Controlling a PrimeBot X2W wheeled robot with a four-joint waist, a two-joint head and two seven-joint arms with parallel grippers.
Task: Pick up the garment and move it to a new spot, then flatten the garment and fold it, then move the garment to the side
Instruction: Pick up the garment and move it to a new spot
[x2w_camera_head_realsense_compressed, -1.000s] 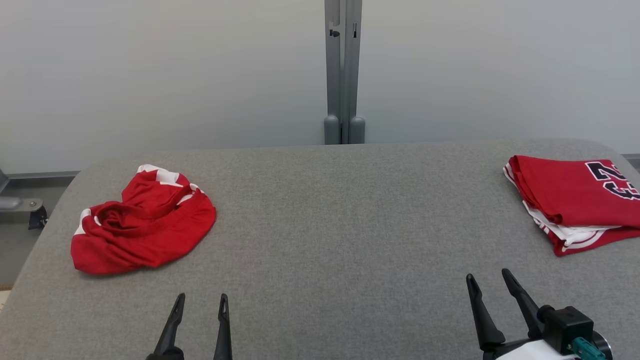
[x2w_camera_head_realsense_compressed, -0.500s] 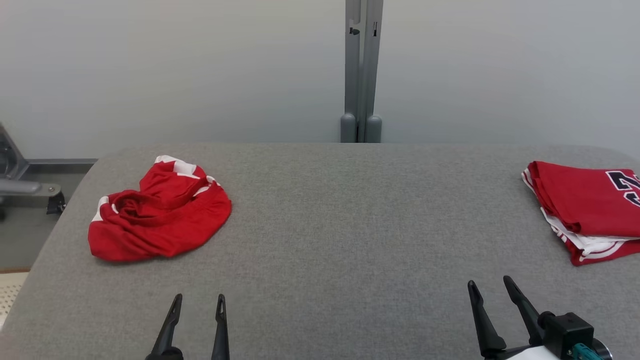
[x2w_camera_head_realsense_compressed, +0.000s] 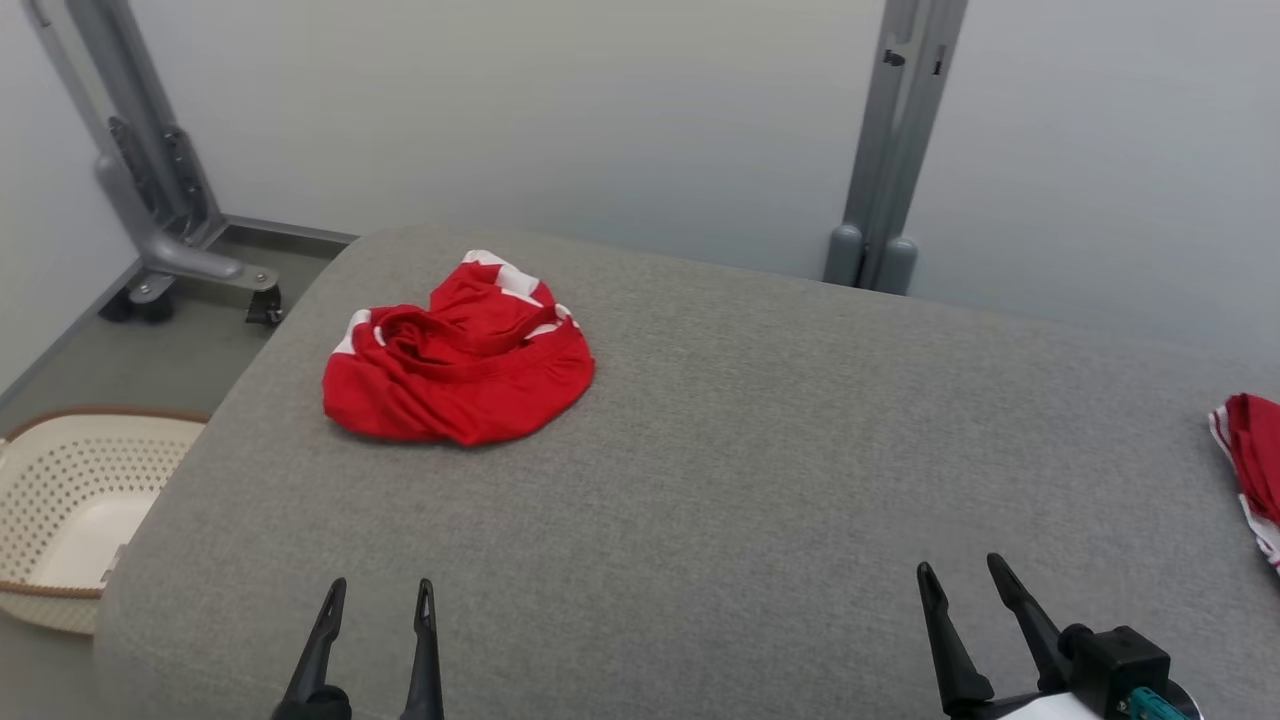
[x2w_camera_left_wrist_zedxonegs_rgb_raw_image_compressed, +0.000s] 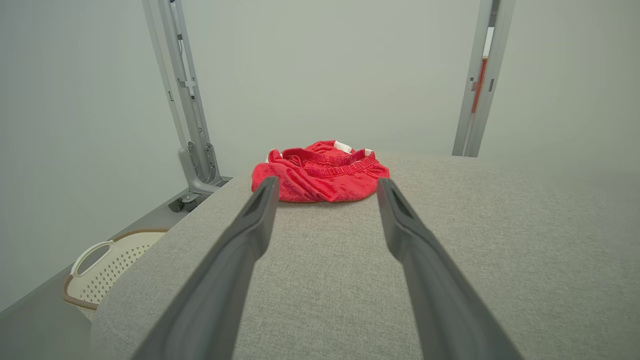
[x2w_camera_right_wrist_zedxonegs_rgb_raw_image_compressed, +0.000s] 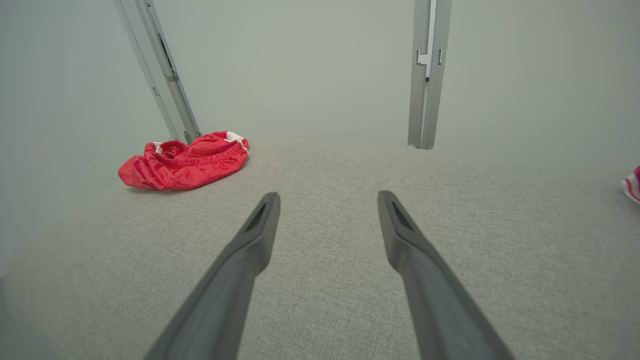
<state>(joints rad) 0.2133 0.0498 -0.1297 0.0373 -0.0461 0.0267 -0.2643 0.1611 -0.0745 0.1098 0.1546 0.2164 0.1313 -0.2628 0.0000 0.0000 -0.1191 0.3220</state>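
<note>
- Crumpled red shorts (x2w_camera_head_realsense_compressed: 460, 375) lie upper left in our head view, on the grey table (x2w_camera_head_realsense_compressed: 760, 450).
- Our left gripper (x2w_camera_head_realsense_compressed: 381, 592) and right gripper (x2w_camera_head_realsense_compressed: 958, 572) sit at the bottom edge, fingers apart, empty.
- We judge the shorts light and floppy (probably slippery); pinch the bunched waistband (x2w_camera_left_wrist_zedxonegs_rgb_raw_image_compressed: 345, 167).

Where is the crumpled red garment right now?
In the head view, the crumpled red garment lies on the far left of the grey table, ahead of the left gripper; a cream basket sits on the floor beyond that edge.
</note>
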